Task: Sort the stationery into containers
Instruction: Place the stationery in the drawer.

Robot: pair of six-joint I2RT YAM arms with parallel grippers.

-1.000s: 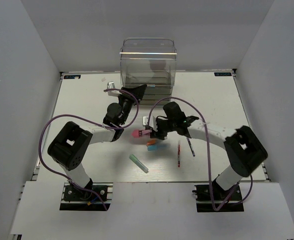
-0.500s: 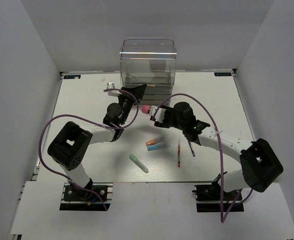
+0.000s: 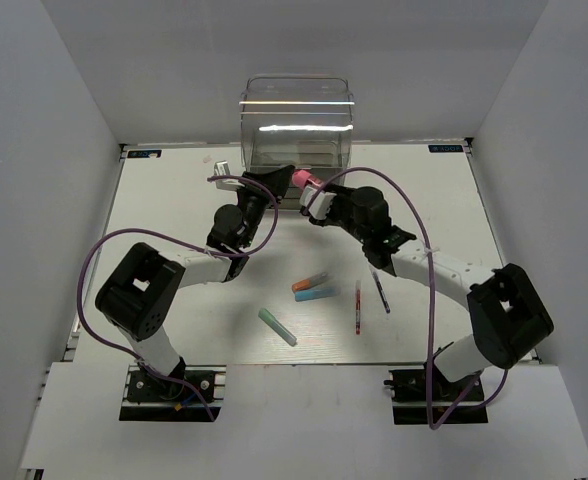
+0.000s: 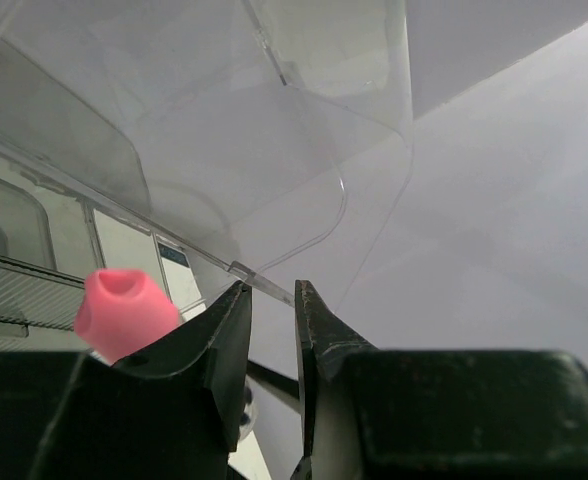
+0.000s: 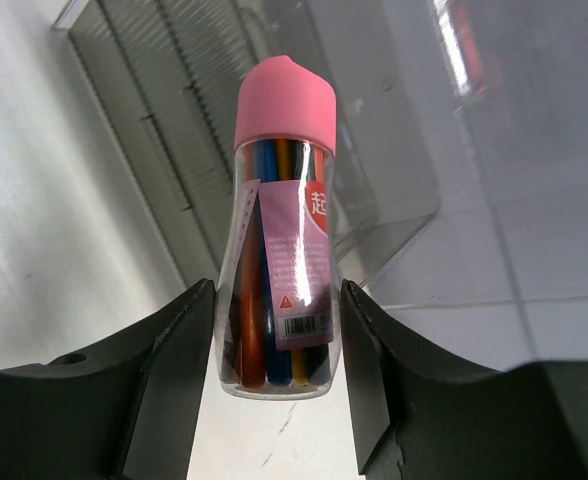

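Landmark: smoky-grey clear organiser (image 3: 296, 120) at the table's far edge, with a big box-shaped top compartment over shallow drawers.
Left gripper (image 4: 271, 292): at the organiser's front left. Its fingers are narrow and nipped on the edge of the organiser's clear flap (image 4: 304, 200).
Right gripper (image 5: 272, 330): just before the organiser's front, beside the left one. Its jaws are fairly wide and clamp both sides of a pink-capped tube (image 5: 279, 230).
Tube: clear, lengthwise between the fingers, cap toward the organiser, with coloured sticks inside.
Table (image 3: 174, 200), well in front of the organiser: orange-capped marker (image 3: 309, 282) and light blue marker (image 3: 315, 294) lie side by side. The teal-green marker (image 3: 277, 326) lies farther out still. The red pen (image 3: 357, 307) and dark pen (image 3: 382, 293) lie toward the organiser's right side.
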